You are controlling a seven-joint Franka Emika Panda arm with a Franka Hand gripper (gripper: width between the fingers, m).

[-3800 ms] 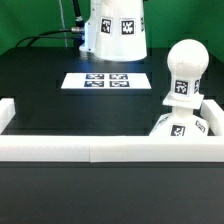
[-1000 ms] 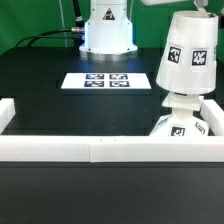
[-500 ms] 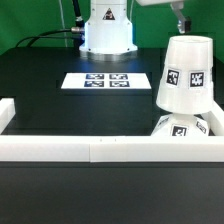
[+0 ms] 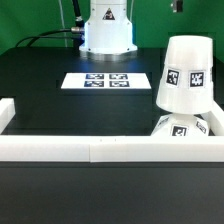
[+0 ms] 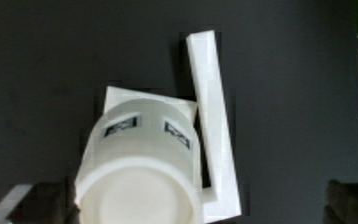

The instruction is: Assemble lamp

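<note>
The white truncated-cone shade [image 4: 189, 72] stands upright over the bulb on the flat base block [image 4: 183, 127] at the exterior view's right, just behind the front wall. The bulb is hidden under the shade. My gripper [image 4: 178, 5] is at the top edge of the exterior view, above the shade and apart from it. In the wrist view the shade [image 5: 149, 160] is seen from above on the base block [image 5: 226, 198]. My gripper [image 5: 202, 205] is open and empty, with dark fingers [image 5: 51, 203] wide on either side of the shade.
The marker board [image 4: 105, 80] lies at mid-table. The arm's white pedestal [image 4: 107, 30] stands at the back. Long white border walls run along the front [image 4: 100, 150] and the exterior view's left [image 4: 8, 112]. One wall [image 5: 206, 80] runs next to the base block.
The shade came down over the bulb and now rests there. My gripper let go of it and rose almost out of the exterior view.
</note>
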